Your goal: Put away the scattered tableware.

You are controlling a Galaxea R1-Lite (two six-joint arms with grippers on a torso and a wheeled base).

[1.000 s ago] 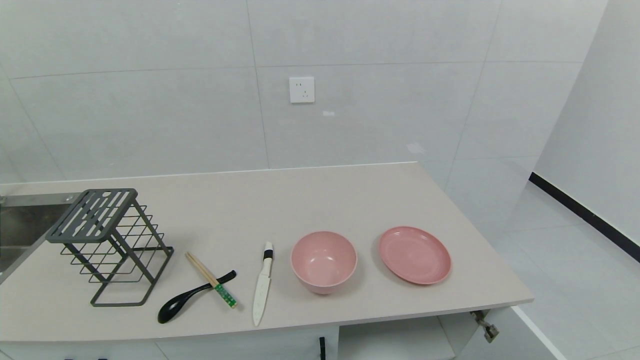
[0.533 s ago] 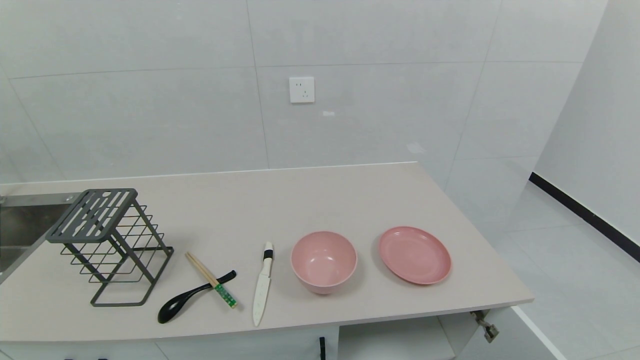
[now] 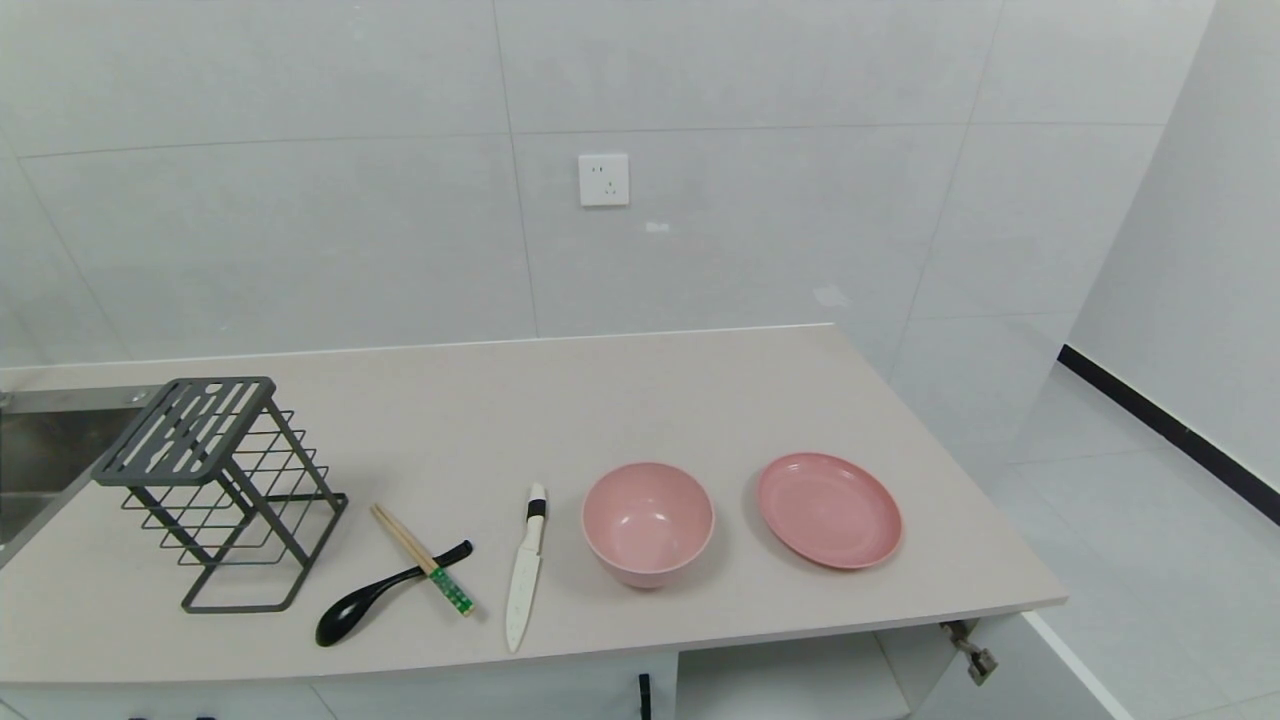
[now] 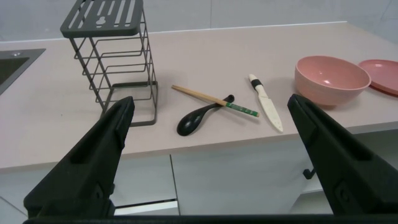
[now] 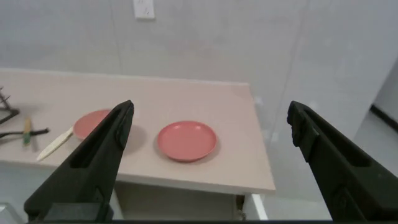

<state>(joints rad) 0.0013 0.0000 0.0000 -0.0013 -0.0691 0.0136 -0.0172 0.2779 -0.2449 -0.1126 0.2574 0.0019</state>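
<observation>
Plate (image 3: 829,510), pink, flat near the right end of the worktop (image 3: 600,400). Just left of it and apart, pink bowl (image 3: 648,522), upright, mouth up. Left again, white knife (image 3: 524,570), flat, tip toward the front edge, handle with its black band toward the wall (image 3: 300,230), near the bowl without touching. Next, wooden chopsticks (image 3: 420,558), paired, green ends toward the front, lying across the handle of a black spoon (image 3: 370,598); scoop end close to the front edge. All five in a loose row along the front of the worktop.

Left of the spoon, near it, dark wire rack (image 3: 215,480) with a slotted top, standing upright. Beyond the rack, at the far left, steel sink (image 3: 40,450) set into the worktop. White socket (image 3: 604,179) up on the tiled wall behind.

Left claw (image 4: 210,102): released, fingers spread wide, nothing between them, held out off the front edge, facing rack, spoon, chopsticks and knife. Right claw (image 5: 210,107): likewise released and gaping, grasping nothing, out beyond the front edge, facing the plate.
</observation>
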